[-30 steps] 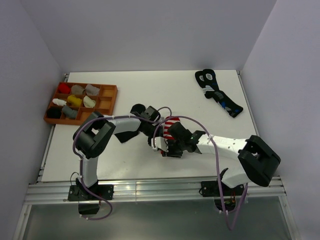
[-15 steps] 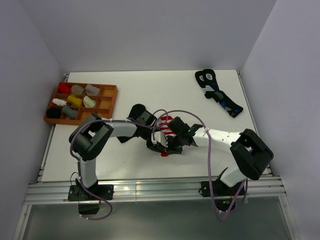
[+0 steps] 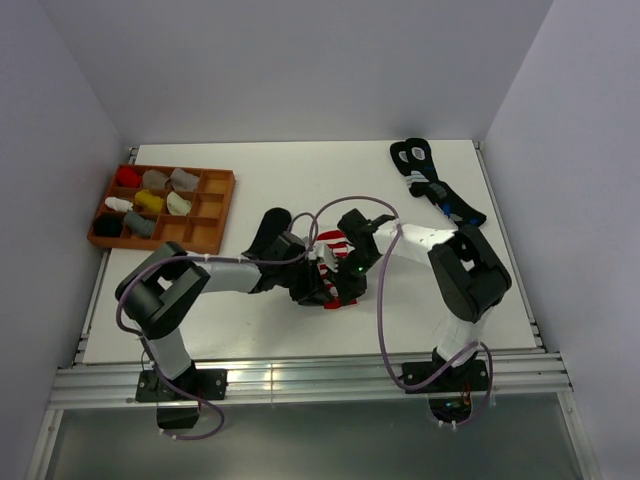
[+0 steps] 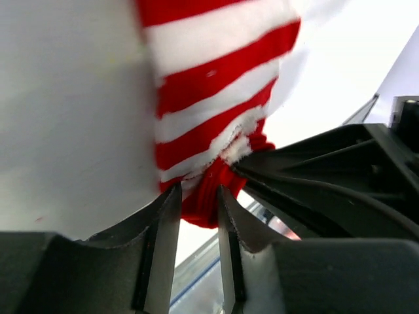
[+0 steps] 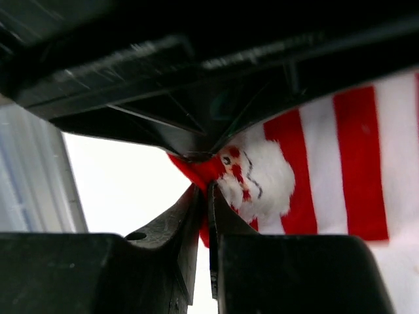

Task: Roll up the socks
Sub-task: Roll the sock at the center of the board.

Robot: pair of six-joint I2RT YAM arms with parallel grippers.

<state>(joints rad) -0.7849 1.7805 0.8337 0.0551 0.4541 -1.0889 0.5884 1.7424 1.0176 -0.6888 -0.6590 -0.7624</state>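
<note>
Top cam: both grippers meet tip to tip mid-table, left gripper [image 3: 312,288] and right gripper [image 3: 343,284] crowded together. The red-and-white striped sock [image 3: 337,243] lies on the table [image 3: 250,335] right at the tips. Its striped part shows just beyond the jaws on the far side, and a red scrap pokes out on the near side below them. I can't read either jaw from up here. The tray of sock bundles [image 3: 165,205] is well off past the left arm, and the dark ring-marked socks [image 3: 437,187] are well beyond the right arm. Left wrist cam: my fingers [image 4: 167,216] stand partly apart with the sock's red edge sitting in the gap, touching both inner faces. The striped body runs straight out ahead of the tips, tilted slightly off to one side. I can't tell whether they bite or only flank the cloth. The other gripper's black finger comes in from the side and meets the same red edge just past my tips. Right wrist cam: jaws clenched to a thin slit, with the red edge pinched at the very tips and a fuzzy white patch with red marks just beside them. The stripes fan out to the side of the jaws, and black hardware sits close above the pinch.
</note>
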